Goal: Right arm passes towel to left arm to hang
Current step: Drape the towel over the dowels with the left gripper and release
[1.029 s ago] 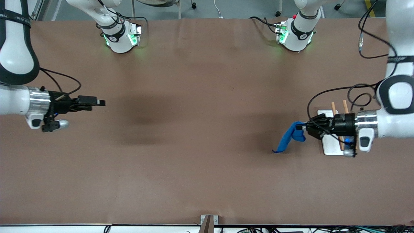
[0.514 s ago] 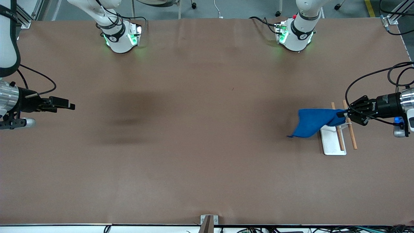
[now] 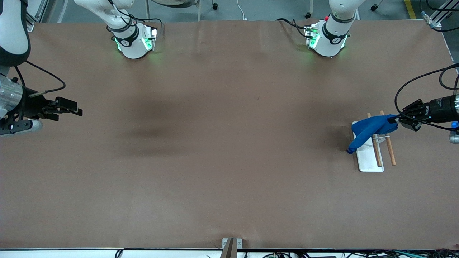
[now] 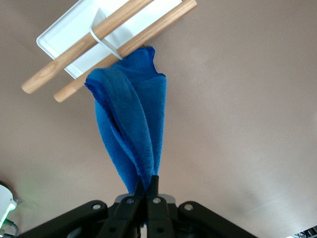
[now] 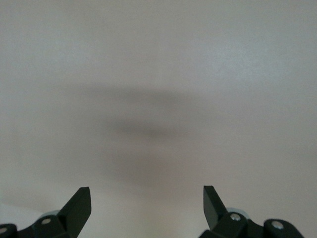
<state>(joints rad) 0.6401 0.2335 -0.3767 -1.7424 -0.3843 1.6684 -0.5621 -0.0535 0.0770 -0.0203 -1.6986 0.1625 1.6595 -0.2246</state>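
Note:
The blue towel [image 3: 371,127] hangs bunched from my left gripper [image 3: 397,120], which is shut on one end of it. The towel hangs in the air above the two wooden rods [image 3: 389,148] and the white tray [image 3: 367,161] at the left arm's end of the table; its free end hangs above the tray's edge. In the left wrist view the towel [image 4: 131,134] runs from the gripper [image 4: 147,181] down toward the rods [image 4: 124,47] and tray [image 4: 69,34]. My right gripper [image 3: 77,109] is open and empty over the right arm's end of the table; it also shows in the right wrist view [image 5: 147,198].
The brown table [image 3: 229,161] carries only the tray with the rods. The two arm bases [image 3: 132,41] stand along the edge farthest from the front camera. A small bracket [image 3: 231,243] sits at the nearest edge.
My left gripper has pulled the towel toward the left arm's end, from beside the tray to over the rods. My right gripper has drawn back toward its own end and is still moving.

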